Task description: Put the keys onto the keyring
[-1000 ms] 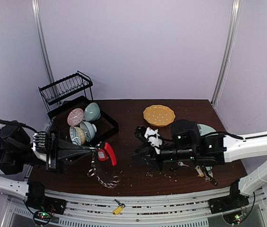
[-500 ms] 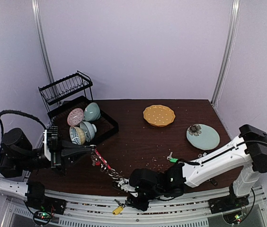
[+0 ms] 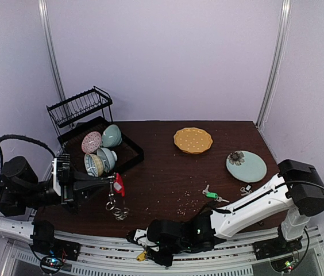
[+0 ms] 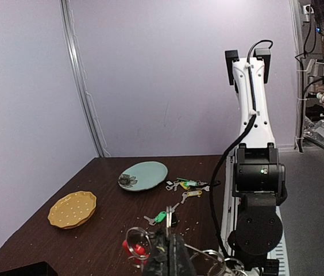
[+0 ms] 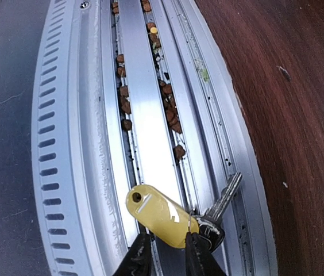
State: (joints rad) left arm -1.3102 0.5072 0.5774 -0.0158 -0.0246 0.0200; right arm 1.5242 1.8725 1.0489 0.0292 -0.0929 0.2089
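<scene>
Dark wood table [image 3: 168, 172]: dish rack [image 3: 96, 141] far left, yellow dotted plate [image 3: 193, 140], green plate [image 3: 246, 166] right, green-tagged key [image 3: 210, 194]

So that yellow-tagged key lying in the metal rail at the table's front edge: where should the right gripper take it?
By the yellow tag, from above, jaws across its narrow width. It rests flat on a rail ridge with both long edges free, while the key blade points diagonally across the ridges toward the table. The right gripper straddles the tag's near end.
</scene>
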